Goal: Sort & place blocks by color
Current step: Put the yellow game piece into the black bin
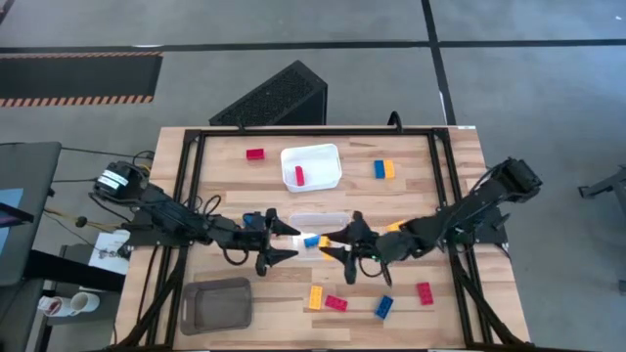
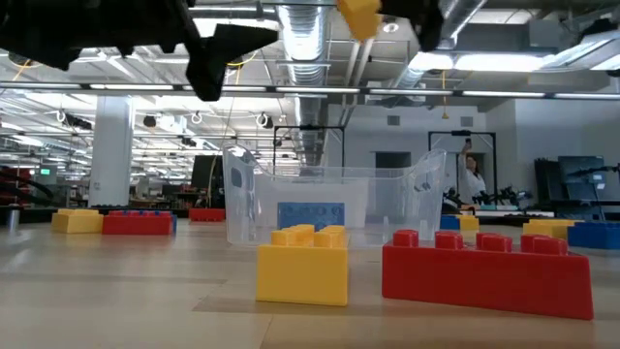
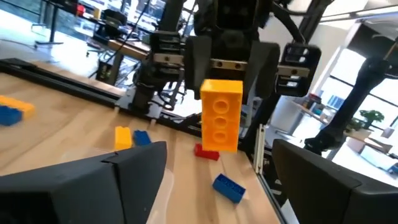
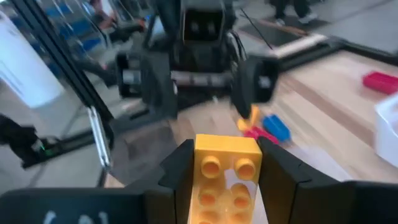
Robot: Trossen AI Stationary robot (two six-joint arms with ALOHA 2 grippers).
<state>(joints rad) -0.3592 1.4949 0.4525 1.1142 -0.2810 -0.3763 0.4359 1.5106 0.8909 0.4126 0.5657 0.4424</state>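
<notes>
My right gripper (image 1: 335,244) is shut on a yellow block (image 3: 221,115), raised near the clear tray (image 1: 318,221); the low view shows that block (image 2: 360,17) high above the tray (image 2: 334,199). A blue block (image 2: 310,213) lies in the clear tray. My left gripper (image 1: 282,240) is open, level with the right one and facing it across a small gap, touching nothing. A red block (image 1: 299,176) lies in the white tray (image 1: 323,156). Other red, blue and yellow blocks lie loose on the table. My right gripper pinches the yellow block between its two fingers (image 3: 200,62), one on each long side near the upper end (image 3: 221,90). The fingers slant down from the table's right side. The block is lifted clear and hangs below them, underside facing my left gripper.
The grey tray (image 1: 217,303) sits at the near left. Loose blocks: red (image 1: 255,154) far left, a blue and yellow pair (image 1: 383,169) far right, a yellow and red pair (image 1: 328,299), blue (image 1: 383,307) and red (image 1: 424,292) near the near edge. A black frame borders the table.
</notes>
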